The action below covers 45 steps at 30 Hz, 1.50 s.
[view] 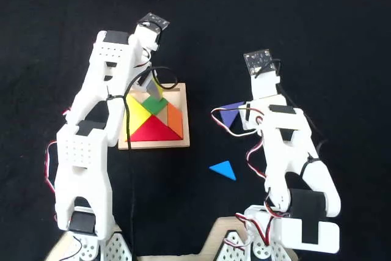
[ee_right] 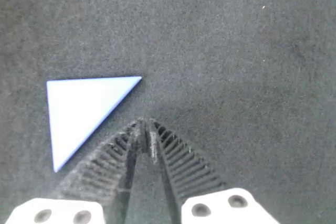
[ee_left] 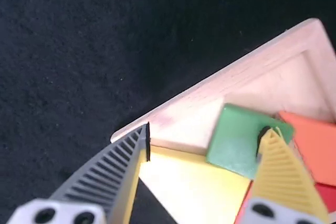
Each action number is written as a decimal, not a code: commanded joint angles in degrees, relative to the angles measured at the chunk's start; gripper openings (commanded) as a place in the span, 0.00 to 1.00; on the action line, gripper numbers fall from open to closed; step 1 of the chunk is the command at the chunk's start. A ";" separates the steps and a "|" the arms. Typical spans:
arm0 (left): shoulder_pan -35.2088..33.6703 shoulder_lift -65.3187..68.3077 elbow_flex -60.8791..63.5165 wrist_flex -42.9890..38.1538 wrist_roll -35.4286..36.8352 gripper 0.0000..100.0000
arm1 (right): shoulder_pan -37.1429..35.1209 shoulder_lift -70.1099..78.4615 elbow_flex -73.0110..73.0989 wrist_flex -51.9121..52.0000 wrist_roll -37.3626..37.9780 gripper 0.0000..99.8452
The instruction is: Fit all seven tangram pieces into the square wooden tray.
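Left wrist view: left gripper [ee_left: 206,131] gapes wide over the green square piece [ee_left: 236,142] in the square wooden tray [ee_left: 220,77]; closing may skew it. Right gripper [ee_right: 144,129] pinched together, empty.

The right claw [ee_right: 144,129] hangs just above the dark counter [ee_right: 236,40], its two ribbed fingers [ee_right: 184,166] pressed together at the tips with nothing between them. A flat triangular piece [ee_right: 79,111], pale on top with a blue edge, lies on the counter just beside the fingertips. Its nearest corner is close to them but not touching.
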<state>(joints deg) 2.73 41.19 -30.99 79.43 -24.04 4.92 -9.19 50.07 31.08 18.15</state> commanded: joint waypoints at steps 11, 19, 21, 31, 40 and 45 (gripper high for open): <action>-0.31 -1.05 -6.29 5.27 -2.02 0.33 | -1.05 -0.04 -0.13 -0.97 0.00 0.01; 4.70 -0.53 -7.16 11.43 0.26 0.33 | -1.14 -0.04 -0.13 -0.97 0.00 0.01; 4.18 -0.44 -6.73 10.20 0.35 0.33 | -1.14 -0.04 -0.13 -0.97 0.00 0.01; 1.10 -0.44 -3.65 5.01 0.26 0.33 | -1.14 -0.04 -0.13 -0.97 0.00 0.01; 1.36 -0.44 -2.33 5.01 0.26 0.33 | -1.14 -0.04 -0.13 -0.97 0.00 0.01; 1.10 -0.44 -2.33 5.01 0.26 0.33 | -1.14 -0.04 -0.13 -0.97 0.00 0.01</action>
<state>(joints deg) 4.48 41.27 -33.01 84.97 -24.22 4.92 -9.19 50.07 31.08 18.15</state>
